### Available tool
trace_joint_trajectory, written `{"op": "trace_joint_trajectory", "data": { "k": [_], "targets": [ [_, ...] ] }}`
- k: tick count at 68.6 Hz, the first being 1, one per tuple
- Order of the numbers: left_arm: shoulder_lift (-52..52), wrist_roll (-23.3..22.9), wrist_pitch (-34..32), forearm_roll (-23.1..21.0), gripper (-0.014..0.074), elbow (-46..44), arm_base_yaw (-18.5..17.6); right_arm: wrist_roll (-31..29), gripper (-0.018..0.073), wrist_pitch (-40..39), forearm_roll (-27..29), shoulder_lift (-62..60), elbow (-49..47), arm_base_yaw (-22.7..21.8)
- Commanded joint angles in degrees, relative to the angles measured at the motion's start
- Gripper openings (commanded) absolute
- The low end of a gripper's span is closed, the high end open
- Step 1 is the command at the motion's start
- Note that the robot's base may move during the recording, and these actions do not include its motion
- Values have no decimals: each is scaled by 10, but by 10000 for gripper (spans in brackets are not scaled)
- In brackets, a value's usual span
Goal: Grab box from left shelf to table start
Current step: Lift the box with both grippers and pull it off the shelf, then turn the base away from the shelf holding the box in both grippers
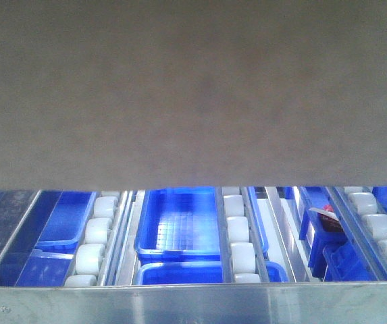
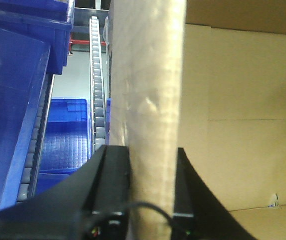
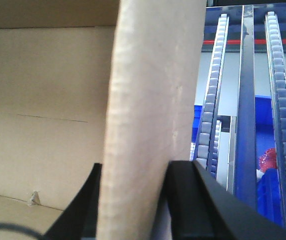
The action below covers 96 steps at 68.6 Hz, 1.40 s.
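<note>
Cardboard fills most of the front view: the box (image 1: 193, 88) hangs close before the camera, a plain brown face gone soft with blur.

On the left, the left gripper (image 2: 151, 162) is closed on the carton's side wall, one black finger inside the open box and its outer finger (image 2: 114, 167) outside, the wall pinched between them. Beyond that outer finger a roller track (image 2: 98, 90) runs away beside blue bins (image 2: 63, 130). On the right, the right gripper (image 3: 133, 172) clamps the opposite wall the same way. Past its outer finger (image 3: 180, 175) lie more roller tracks and something red (image 3: 268, 160) among the bins.

The grasp looks made on both sides. The box seems raised off the left shelf (image 1: 193, 304), whose shiny front rail shows below it with white rollers (image 1: 92, 236) behind, though its underside is hidden. Left to do, I judge: draw it back over that rail and set it on the table, which is nowhere in view. Only the rail looks likely to catch it, since the bins sit lower.
</note>
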Motion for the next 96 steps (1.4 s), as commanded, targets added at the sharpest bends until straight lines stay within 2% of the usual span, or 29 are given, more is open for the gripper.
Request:
{"op": "trace_joint_trajectory", "data": {
  "k": [1, 96],
  "targets": [
    [4, -16, -77, -30, -93, -22, -5, 3, 59, -46, -22, 9, -16, -4],
    [4, -16, -77, -30, -93, -22, -5, 3, 59, -45, -22, 9, -16, -4]
  ]
}}
